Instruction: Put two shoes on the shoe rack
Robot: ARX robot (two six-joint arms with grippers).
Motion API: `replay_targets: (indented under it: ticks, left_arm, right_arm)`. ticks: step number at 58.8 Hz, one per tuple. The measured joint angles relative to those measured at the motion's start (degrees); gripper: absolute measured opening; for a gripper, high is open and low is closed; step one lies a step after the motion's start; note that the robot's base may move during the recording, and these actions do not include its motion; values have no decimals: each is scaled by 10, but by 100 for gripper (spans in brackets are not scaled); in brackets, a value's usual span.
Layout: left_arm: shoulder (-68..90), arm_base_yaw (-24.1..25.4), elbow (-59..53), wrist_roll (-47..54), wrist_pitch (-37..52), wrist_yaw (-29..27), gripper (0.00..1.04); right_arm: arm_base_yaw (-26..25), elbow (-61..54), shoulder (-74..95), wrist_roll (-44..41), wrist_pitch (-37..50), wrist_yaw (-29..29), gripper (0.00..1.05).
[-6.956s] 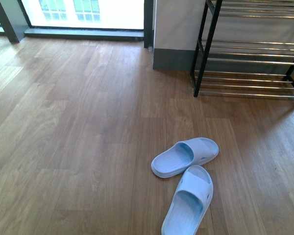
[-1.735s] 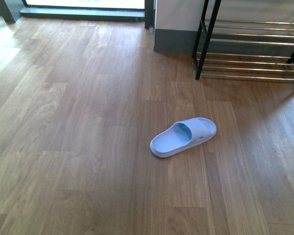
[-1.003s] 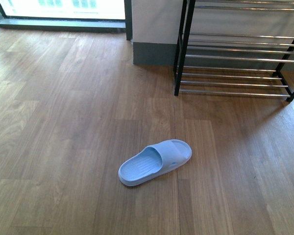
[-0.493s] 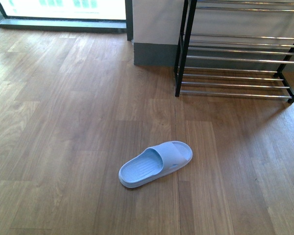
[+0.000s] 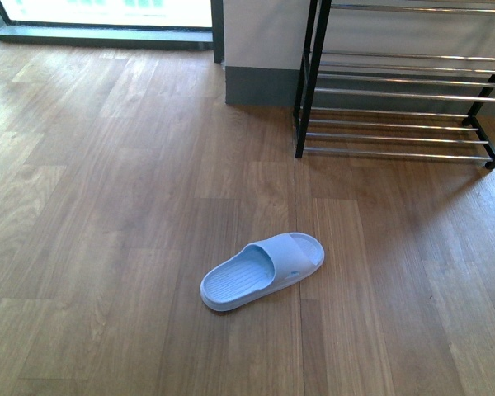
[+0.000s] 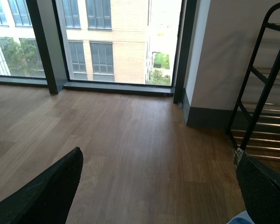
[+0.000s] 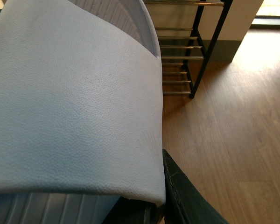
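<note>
A: Where are both slides?
B: The held slide [image 7: 74,93] is pinched by the right gripper [image 7: 177,196], with the shoe rack [image 7: 196,56] beyond it.
A: And the second slide [image 5: 262,271]?
B: It lies on the floor [image 5: 107,206], its axis eight-to-two o'clock and the rack at one o'clock. The left gripper [image 6: 158,158] is spread and empty.

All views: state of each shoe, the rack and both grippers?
shoe rack: upright, visible tiers hold no shoes.
loose slide: lying sole-down, ungripped, short of the shoe rack.
held slide: gripped, close against the right wrist camera.
left gripper: open, holding nothing.
right gripper: shut on held slide.
</note>
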Motion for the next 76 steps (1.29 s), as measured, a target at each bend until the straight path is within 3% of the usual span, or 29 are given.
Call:
replay_targets:
  ticks: [76]
  left_arm:
    - [0,0,0,0,0,0,95]
  right_arm:
    - [0,0,0,0,0,1,1]
